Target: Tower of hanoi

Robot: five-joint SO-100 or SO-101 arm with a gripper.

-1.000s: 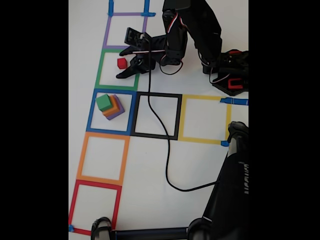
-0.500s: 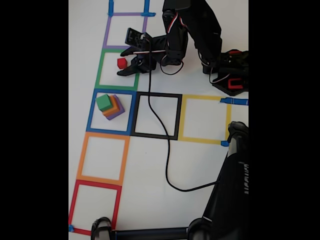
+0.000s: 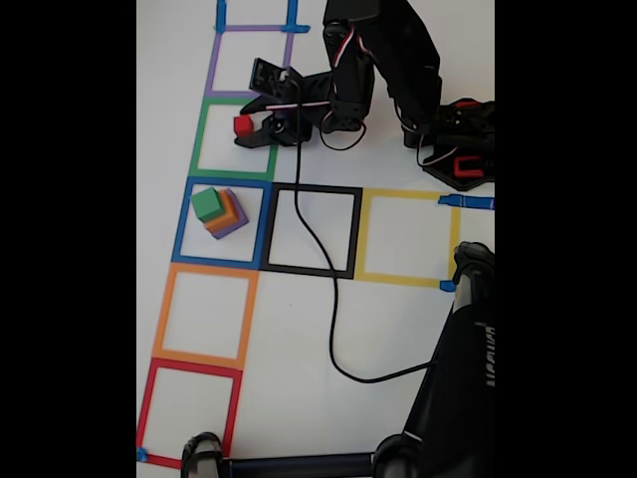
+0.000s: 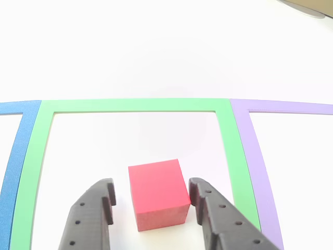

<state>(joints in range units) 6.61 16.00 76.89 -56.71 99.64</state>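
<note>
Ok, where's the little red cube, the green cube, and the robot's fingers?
red cube (image 4: 157, 191): other view, on its front face.
green cube (image 3: 207, 204): fixed view, on its top face, atop the stack.
fingers (image 4: 91, 219): other view, on the left finger's flat side.

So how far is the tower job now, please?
Done: the small red cube sits alone inside the green tape square, off the stack. In hand: the hand straddles it, fingers open, not yet gripping. Left: the green cube, orange cube and purple cube remain stacked inside the blue tape square.
</note>
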